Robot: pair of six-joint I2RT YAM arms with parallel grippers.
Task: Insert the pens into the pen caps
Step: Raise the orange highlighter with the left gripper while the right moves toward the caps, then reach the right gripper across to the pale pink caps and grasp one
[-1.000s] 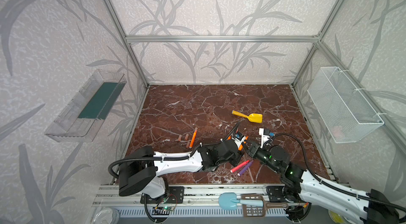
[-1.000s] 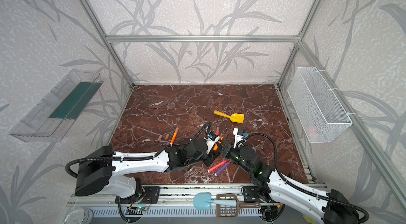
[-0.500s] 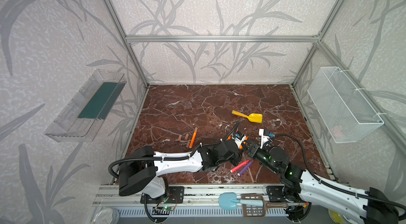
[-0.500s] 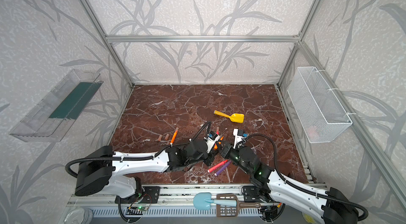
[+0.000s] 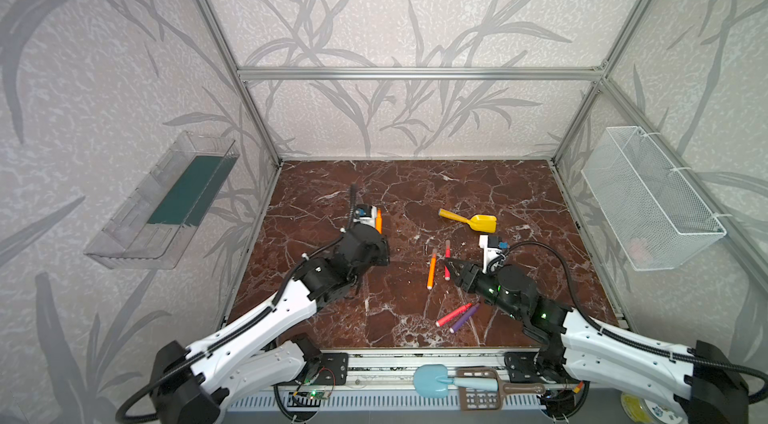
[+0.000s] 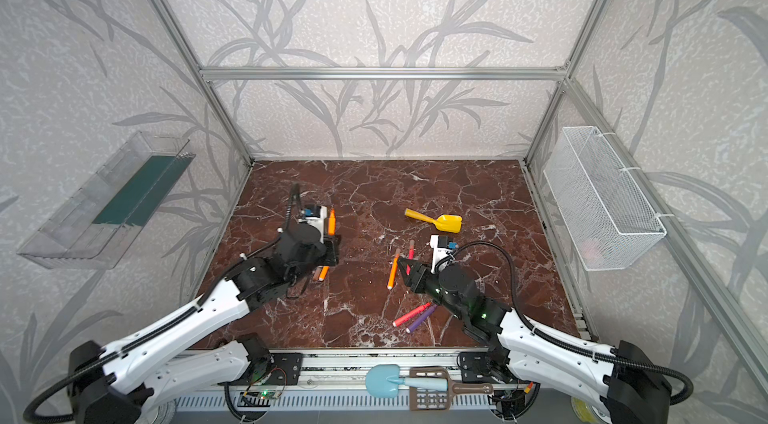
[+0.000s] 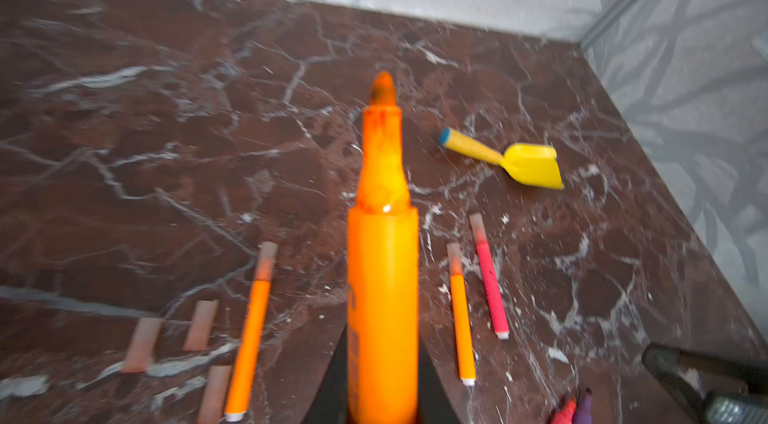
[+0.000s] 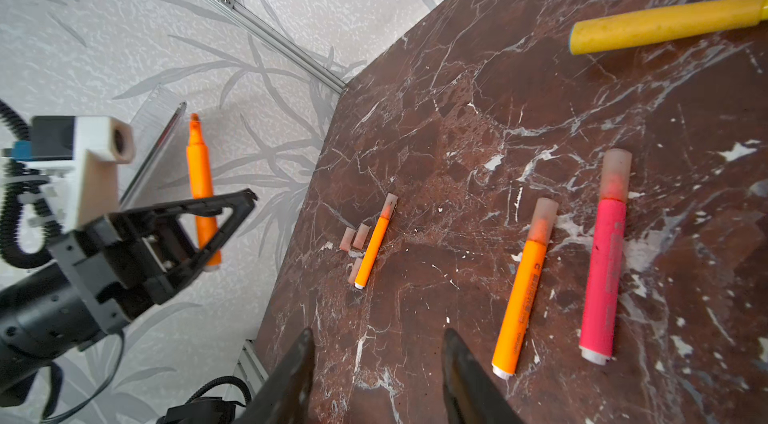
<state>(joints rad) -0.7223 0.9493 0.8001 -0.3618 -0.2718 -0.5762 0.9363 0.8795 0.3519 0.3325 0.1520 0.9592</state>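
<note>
Pens: three slim markers capped. Bare red-pink marker, purple marker at marble table's five o'clock; three translucent tan caps unfilled. Left gripper clamps bare orange marker; right gripper gapes empty.

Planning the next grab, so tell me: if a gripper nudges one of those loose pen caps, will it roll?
Likely yes: the loose pen caps are short tubes lying on their sides on the smooth marble table. Thin and translucent, they probably weigh little and would skid or flick away.

Yellow scoop on counter, right of middle. Wire basket on right wall; clear tray on left wall.
</note>
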